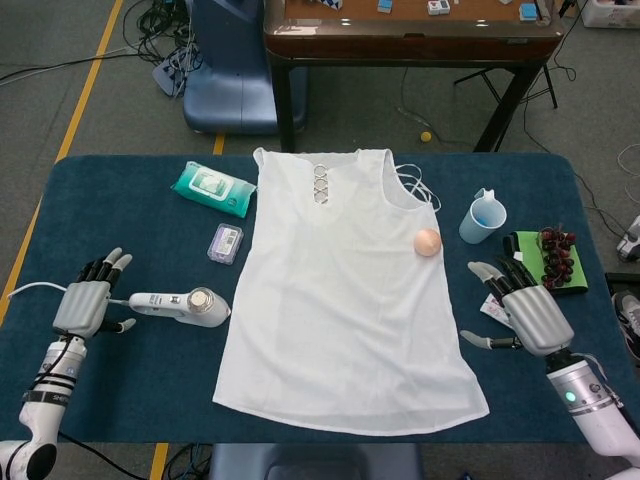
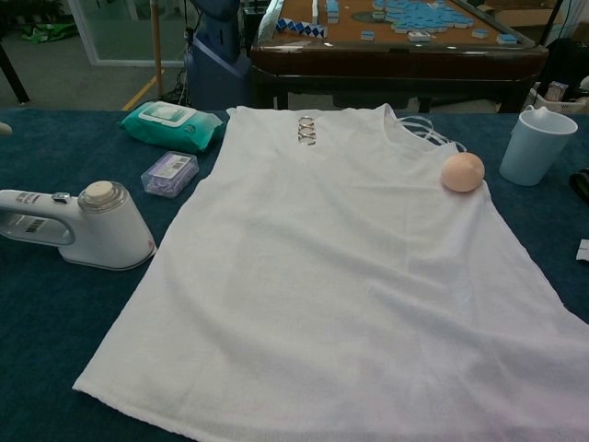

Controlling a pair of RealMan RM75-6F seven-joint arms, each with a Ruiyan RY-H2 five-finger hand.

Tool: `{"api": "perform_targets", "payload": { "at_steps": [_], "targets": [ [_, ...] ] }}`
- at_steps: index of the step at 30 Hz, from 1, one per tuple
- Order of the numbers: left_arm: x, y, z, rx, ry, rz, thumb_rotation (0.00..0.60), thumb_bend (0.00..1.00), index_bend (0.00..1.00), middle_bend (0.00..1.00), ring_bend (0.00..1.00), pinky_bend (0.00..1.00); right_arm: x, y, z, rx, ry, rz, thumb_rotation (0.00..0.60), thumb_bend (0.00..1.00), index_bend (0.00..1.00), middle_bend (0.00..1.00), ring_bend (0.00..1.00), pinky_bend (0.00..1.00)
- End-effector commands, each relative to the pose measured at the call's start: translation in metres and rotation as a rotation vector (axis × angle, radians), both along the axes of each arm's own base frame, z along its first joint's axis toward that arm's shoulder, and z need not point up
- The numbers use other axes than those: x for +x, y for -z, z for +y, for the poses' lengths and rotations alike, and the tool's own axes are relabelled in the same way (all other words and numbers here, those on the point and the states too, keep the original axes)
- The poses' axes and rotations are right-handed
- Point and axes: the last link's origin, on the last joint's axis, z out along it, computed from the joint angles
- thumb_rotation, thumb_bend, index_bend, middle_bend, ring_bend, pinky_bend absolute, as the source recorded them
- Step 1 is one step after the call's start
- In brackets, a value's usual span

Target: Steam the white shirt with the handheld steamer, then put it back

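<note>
The white sleeveless shirt (image 1: 345, 290) (image 2: 340, 267) lies flat in the middle of the blue table. Left of it the white handheld steamer (image 1: 182, 304) (image 2: 81, 228) rests upright, its handle pointing left. My left hand (image 1: 84, 303) hovers just left of the handle, fingers spread and holding nothing, apart from the steamer. At the shirt's right edge my right hand (image 1: 528, 312) is open with fingers spread, off the cloth. Neither hand's body shows in the chest view.
A peach ball (image 1: 427, 242) sits on the shirt's right shoulder. A teal wipes pack (image 1: 212, 188) and a small purple box (image 1: 225, 243) lie left of the shirt. A blue cup (image 1: 483, 216), grapes on a green cloth (image 1: 548, 261) and the steamer's white cord (image 1: 25, 290) are nearby.
</note>
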Motion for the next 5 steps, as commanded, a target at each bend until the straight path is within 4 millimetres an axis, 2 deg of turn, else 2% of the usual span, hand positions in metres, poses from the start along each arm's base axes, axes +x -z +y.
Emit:
{"api": "perform_targets", "payload": {
  "at_steps": [1,5],
  "targets": [
    [-0.001,-0.012,-0.014,0.065,0.007,-0.02,0.6,0.09,0.01,0.01,0.01,0.07,-0.006,-0.004,0.004,-0.021,0.031,0.001,0.447,0.13,0.0,0.16,0.01,0.04],
    [-0.003,-0.023,-0.031,0.128,0.023,-0.026,0.6,0.09,0.07,0.07,0.04,0.1,-0.012,-0.01,0.012,-0.045,0.061,0.013,0.489,0.13,0.0,0.16,0.01,0.04]
  ]
}}
